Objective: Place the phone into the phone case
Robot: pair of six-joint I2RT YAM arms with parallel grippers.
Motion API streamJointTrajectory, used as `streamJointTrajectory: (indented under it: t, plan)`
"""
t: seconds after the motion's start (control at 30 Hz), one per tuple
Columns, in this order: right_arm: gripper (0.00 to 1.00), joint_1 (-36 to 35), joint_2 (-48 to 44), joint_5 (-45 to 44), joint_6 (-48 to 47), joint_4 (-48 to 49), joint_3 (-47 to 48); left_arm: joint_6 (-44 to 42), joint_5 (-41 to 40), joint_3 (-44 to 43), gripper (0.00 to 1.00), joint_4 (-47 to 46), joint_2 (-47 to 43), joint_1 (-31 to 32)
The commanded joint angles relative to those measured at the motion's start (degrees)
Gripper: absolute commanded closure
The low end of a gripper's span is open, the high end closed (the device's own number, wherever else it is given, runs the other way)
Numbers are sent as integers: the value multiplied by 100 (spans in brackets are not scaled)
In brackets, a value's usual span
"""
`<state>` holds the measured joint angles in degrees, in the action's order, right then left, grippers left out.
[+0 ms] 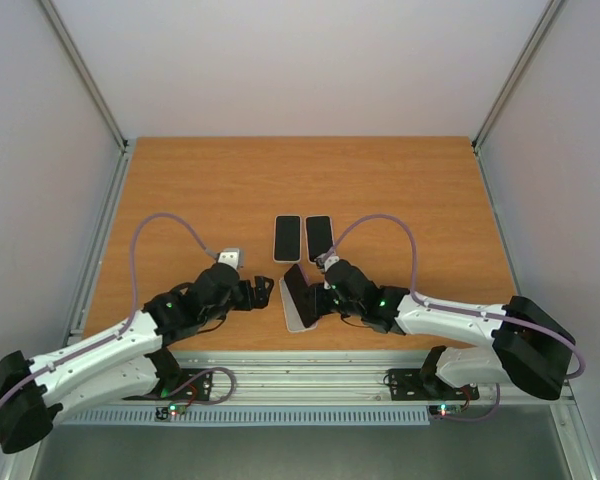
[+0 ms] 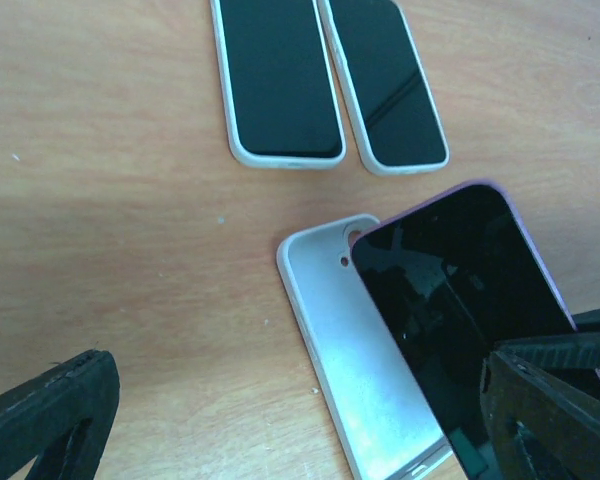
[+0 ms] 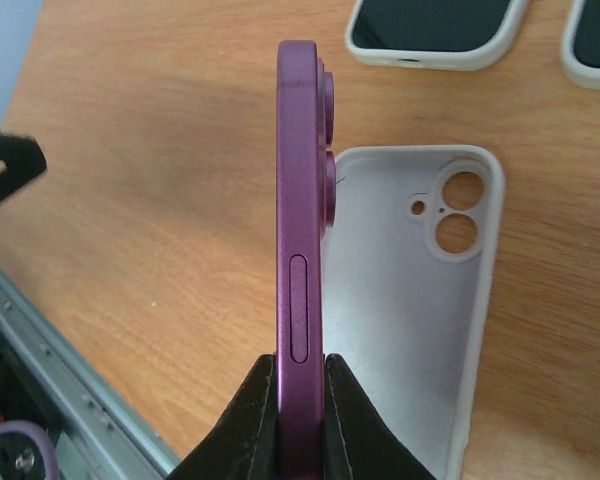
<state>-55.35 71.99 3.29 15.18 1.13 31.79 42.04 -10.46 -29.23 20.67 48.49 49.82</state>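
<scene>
A purple phone (image 1: 296, 283) is held on edge, tilted over an empty white case (image 1: 296, 318) that lies open side up on the wooden table. My right gripper (image 1: 325, 290) is shut on the phone's lower end; in the right wrist view the fingers (image 3: 265, 420) pinch the phone (image 3: 300, 220) beside the case (image 3: 410, 300). My left gripper (image 1: 265, 292) is open and empty just left of the case. The left wrist view shows the phone's dark screen (image 2: 460, 300) leaning over the case (image 2: 365, 370), with the gripper (image 2: 295, 375) spread wide.
Two other phones in white cases (image 1: 287, 238) (image 1: 319, 236) lie side by side, screen up, just behind the empty case; they also show in the left wrist view (image 2: 280, 80) (image 2: 385, 85). The table's metal front rail (image 1: 300, 370) runs close in front of the grippers.
</scene>
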Motion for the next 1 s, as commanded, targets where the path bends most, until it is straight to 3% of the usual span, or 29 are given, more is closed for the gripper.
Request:
streamJointTrajectory:
  t: [0.0,0.47,0.73,0.97]
  plan:
    - [99,-55,23,-512,561,638,-92,581,241,337,1,-1084,150,-16]
    - [99,-169,592,-578,1017,885,-32,740,672,850,1,-2313,1015,-32]
    - [99,-169,953,-391,1280,1285,-75,905,1793,1096,1,-3521,1828,-538]
    - [99,-169,1250,-154,1401,1611,-108,996,1827,1112,2,-3686,2105,-603]
